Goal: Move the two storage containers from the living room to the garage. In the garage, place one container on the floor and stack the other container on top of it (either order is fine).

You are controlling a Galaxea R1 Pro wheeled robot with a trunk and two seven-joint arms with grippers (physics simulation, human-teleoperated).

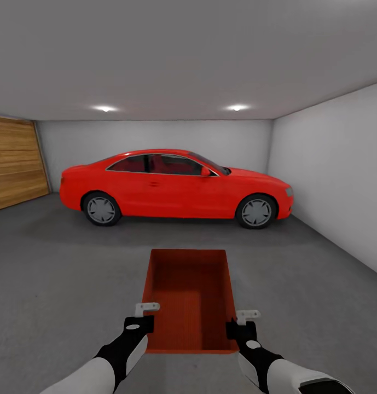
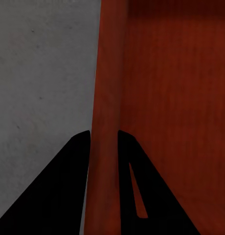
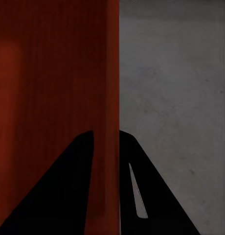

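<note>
In the garage, the robot is holding a red-orange storage container (image 1: 191, 298) ahead of it over the grey concrete floor (image 1: 57, 273), long axis pointing toward the red car (image 1: 177, 186). The left gripper (image 1: 140, 324) is pinching its left wall, the right gripper (image 1: 240, 328) its right wall; whether its base is touching the floor is hard to tell

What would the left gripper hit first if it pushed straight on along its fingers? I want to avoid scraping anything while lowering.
Probably the floor: the left gripper straddles the storage container wall and points along it toward concrete; depth unclear.
</note>
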